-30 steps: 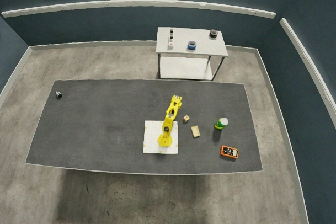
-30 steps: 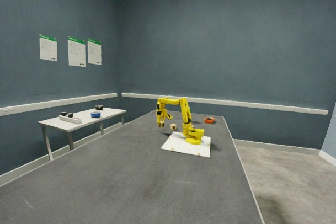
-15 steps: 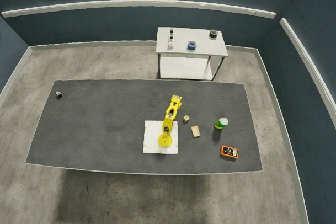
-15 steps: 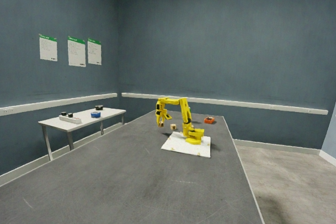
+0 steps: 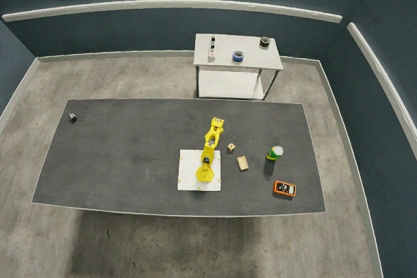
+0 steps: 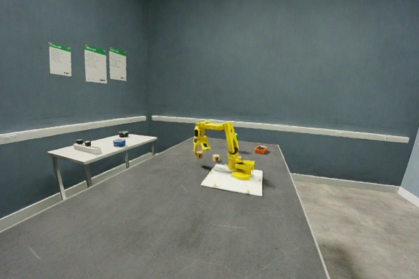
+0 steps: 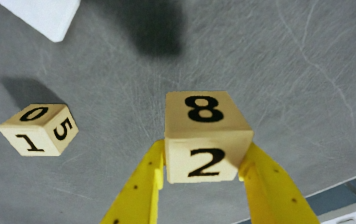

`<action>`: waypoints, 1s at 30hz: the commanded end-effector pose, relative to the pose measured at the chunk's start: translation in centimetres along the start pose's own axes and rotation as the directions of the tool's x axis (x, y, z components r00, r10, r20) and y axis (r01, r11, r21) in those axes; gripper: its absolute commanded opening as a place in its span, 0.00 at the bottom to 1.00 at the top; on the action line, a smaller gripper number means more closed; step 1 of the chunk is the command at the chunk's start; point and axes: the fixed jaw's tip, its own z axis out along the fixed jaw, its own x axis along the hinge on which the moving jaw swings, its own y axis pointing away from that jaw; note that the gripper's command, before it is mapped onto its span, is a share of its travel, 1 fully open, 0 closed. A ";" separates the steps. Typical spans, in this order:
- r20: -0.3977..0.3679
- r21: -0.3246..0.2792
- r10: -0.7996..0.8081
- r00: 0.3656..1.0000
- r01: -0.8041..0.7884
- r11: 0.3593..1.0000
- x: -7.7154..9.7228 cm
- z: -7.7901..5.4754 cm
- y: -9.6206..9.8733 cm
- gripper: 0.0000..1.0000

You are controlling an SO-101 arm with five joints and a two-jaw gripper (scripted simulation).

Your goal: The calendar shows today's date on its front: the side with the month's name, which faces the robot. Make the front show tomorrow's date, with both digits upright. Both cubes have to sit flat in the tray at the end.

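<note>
Yellow arm (image 5: 209, 150) (image 6: 231, 137): rises from its foot on the white sheet; from above it runs up the frame, right of centre, and in the side view its far end bends down on the left.
Claw (image 6: 201, 151) (image 7: 203, 162): clamped on a wooden cube, a finger against each side, lower middle of the wrist view.
Held cube (image 6: 199, 155) (image 7: 207, 135): up off the dark tabletop (image 5: 106, 154) (image 6: 158, 223) (image 7: 125, 100), an 8 on the face higher in the wrist view and a 2 on the one below; from above I can't make it out.
Loose cube (image 5: 231, 146) (image 6: 216, 158) (image 7: 42, 131): resting on the tabletop, at the left of the wrist view, showing me 0, 1 and 5; from above it sits right of the arm, apart from the tray.
Calendar tray (image 5: 242, 163): on the tabletop, right of centre from above, below and right of the loose cube, neither cube in it; I can't read a month from here.
White sheet (image 5: 192, 171) (image 6: 220, 180) (image 7: 50, 15): under the arm's foot, its corner poking into the upper left of the wrist view.
Green can (image 5: 274, 153): standing to the right of the tray from above.
Orange meter (image 5: 284, 188) (image 6: 261, 150): lower right from above, below the can.
White side table (image 5: 222, 51) (image 6: 103, 148): top of the overhead view, blue roll (image 5: 237, 56) (image 6: 119, 142) on it.
</note>
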 end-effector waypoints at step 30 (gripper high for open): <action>0.000 0.010 0.863 0.504 -0.863 0.504 -1.7 0.2 -3.0 0.00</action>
